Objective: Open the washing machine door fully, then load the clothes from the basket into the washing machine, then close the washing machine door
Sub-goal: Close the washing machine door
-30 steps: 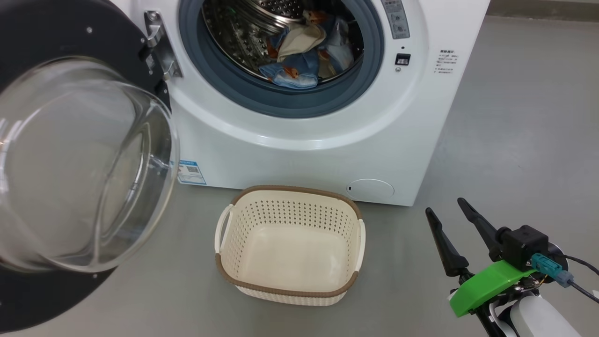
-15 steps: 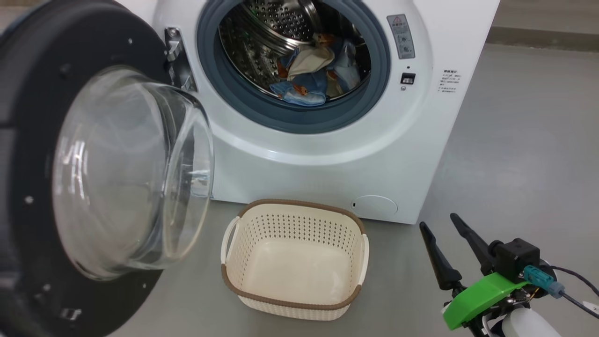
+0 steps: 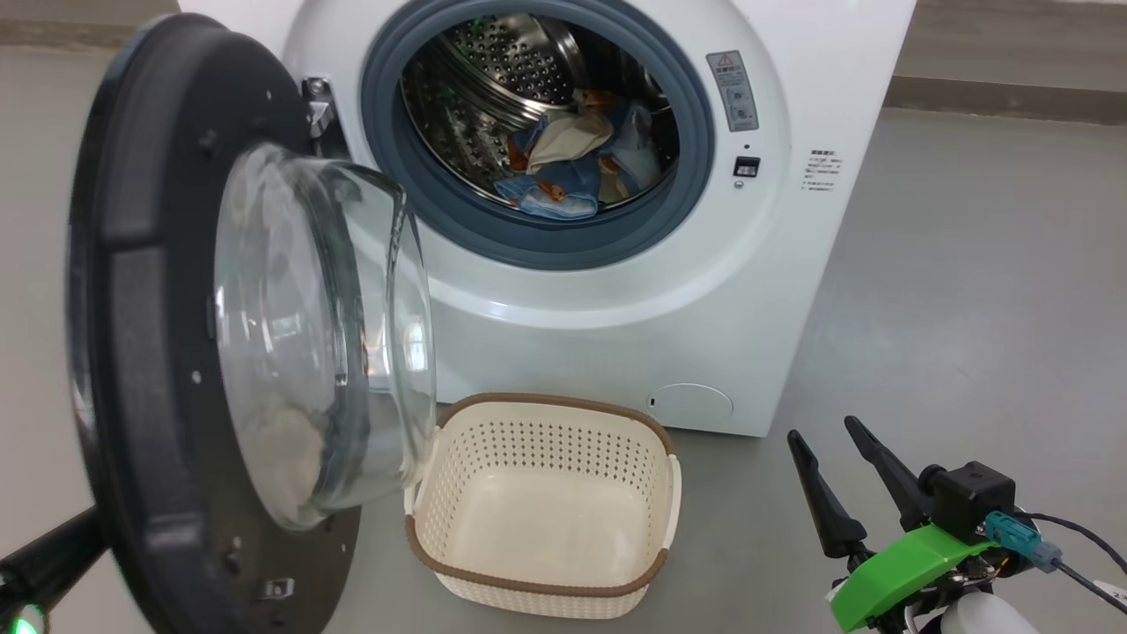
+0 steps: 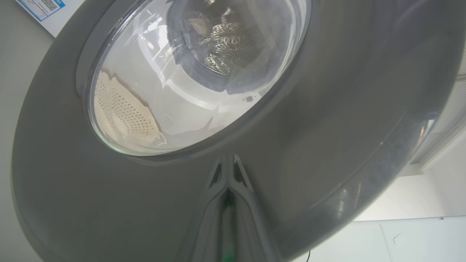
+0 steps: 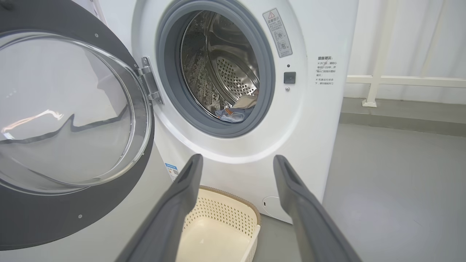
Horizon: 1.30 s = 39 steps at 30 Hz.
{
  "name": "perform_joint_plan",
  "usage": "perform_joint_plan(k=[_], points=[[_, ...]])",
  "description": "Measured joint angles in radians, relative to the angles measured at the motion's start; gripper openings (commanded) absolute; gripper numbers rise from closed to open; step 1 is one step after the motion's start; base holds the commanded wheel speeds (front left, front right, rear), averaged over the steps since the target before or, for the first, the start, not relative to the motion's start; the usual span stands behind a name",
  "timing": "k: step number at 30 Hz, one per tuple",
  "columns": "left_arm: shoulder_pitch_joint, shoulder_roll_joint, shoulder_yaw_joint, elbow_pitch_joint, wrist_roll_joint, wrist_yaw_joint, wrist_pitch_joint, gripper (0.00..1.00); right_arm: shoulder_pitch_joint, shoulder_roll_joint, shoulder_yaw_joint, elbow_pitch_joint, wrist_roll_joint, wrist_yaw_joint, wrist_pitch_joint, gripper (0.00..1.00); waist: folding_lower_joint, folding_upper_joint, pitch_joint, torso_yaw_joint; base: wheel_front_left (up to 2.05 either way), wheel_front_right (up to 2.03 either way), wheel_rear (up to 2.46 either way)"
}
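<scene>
The head view looks forward and down on the washing machine (image 3: pixel 607 291) and basket (image 3: pixel 546 453). The left wrist view sits close against the washing machine door (image 4: pixel 327 120) — looking through its glass (image 4: pixel 189 72). The right wrist view faces the machine from low, farther back; all share the door.

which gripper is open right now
The right gripper, its fingers spread wide and empty; the left gripper is shut, fingers pressed together by the washing machine door.

Ahead of the black-fingered, green-mounted right pincer (image 3: pixel 822 430), the washing machine (image 3: pixel 616 335) is white with a grey gasket (image 3: pixel 546 248). The clothes (image 3: pixel 563 172) are light blue, orange-printed and cream. To the pincer's left, the basket (image 3: pixel 546 458) is cream, hole-dotted and brown-rimmed, and the washing machine door (image 3: pixel 132 264) is glossy black.
</scene>
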<state>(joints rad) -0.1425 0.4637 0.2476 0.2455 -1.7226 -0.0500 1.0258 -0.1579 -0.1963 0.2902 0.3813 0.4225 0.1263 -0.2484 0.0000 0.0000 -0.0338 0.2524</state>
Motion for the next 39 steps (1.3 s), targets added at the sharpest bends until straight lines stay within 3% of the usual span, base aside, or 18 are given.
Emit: perform_joint_plan(k=[7,16,39], points=[[0.003,-0.036,-0.043,-0.104,-0.002,0.05,0.005,0.0,0.0,0.017,-0.009,-0.011,0.0,0.0,-0.001,1.0,0.0,0.0,0.006,-0.037,0.0,0.0,0.0],[-0.007,-0.074,-0.065,-0.142,-0.002,0.068,0.004,0.0,0.0,0.037,-0.031,-0.023,-0.01,0.0,-0.001,1.0,0.0001,0.0,0.021,-0.115,0.0,0.0,0.0],[-0.072,-0.137,-0.038,-0.175,0.0,0.04,-0.095,0.0,0.0,0.063,-0.041,-0.048,-0.026,0.0,-0.001,1.0,0.0001,0.0,0.052,-0.407,0.0,0.0,0.0]])
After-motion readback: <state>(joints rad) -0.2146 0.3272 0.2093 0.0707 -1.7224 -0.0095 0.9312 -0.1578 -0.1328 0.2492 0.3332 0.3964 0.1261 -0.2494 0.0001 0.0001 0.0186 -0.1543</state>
